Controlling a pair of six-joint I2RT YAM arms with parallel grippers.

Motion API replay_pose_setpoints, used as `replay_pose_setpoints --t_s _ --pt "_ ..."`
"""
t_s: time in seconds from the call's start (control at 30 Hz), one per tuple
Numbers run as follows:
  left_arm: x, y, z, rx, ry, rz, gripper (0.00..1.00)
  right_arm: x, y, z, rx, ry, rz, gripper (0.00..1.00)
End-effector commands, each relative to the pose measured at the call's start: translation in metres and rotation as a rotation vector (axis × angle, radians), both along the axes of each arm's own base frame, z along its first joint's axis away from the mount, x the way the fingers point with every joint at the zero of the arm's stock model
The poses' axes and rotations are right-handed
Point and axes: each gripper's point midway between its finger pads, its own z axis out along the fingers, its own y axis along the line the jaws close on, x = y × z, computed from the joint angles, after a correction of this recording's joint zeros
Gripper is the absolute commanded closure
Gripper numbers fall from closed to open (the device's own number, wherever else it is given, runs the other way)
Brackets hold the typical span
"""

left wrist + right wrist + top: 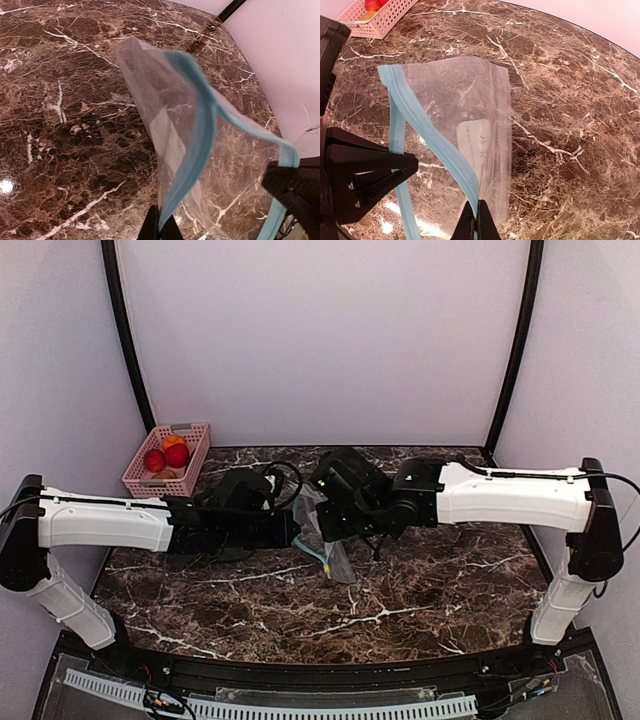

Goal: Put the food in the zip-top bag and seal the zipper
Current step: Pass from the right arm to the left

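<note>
The clear zip-top bag (336,556) hangs above the marble table between my two arms, and its white label (475,141) shows through the plastic. The two lips of its teal zipper (200,145) are pulled apart, so the mouth gapes. My left gripper (161,227) is shut on one lip. My right gripper (476,223) is shut on the other lip of the zipper (436,142). The grippers sit close together at mid-table, the left gripper (298,528) beside the right gripper (325,522). The food (166,454), red and orange pieces, lies in the pink basket.
The pink slotted basket (190,462) stands at the table's back left corner, well away from the bag. The dark marble table (420,590) is bounded by purple walls behind and on both sides.
</note>
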Motion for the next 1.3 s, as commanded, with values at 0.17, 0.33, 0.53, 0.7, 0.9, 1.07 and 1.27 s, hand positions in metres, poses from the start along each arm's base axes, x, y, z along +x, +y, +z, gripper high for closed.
replay_pose_setpoints --t_s 0.17,0.33,0.53,0.7,0.9,1.07,1.27 --pt "0.008 0.052 -0.011 0.248 -0.041 0.101 0.99 0.006 -0.029 0.014 -0.048 -0.046 -0.146 1.00" --pt "0.004 0.030 -0.002 0.140 -0.058 0.018 0.99 0.006 -0.029 0.002 -0.046 -0.009 -0.162 1.00" --pt "-0.010 -0.011 0.022 -0.078 -0.105 -0.164 0.99 0.004 -0.010 -0.012 0.003 0.052 -0.089 0.85" --pt "-0.023 -0.030 0.039 -0.169 -0.128 -0.285 0.99 0.006 -0.002 -0.020 0.025 0.076 -0.059 0.66" --pt "-0.029 -0.035 0.047 -0.208 -0.145 -0.325 0.99 0.011 -0.002 -0.035 -0.015 0.083 -0.067 0.52" --pt "-0.030 -0.035 0.050 -0.225 -0.153 -0.331 0.99 0.012 0.001 -0.051 -0.036 0.108 -0.074 0.43" --pt "-0.031 -0.031 0.050 -0.224 -0.149 -0.314 0.99 0.024 -0.017 -0.064 -0.056 0.107 -0.159 0.33"
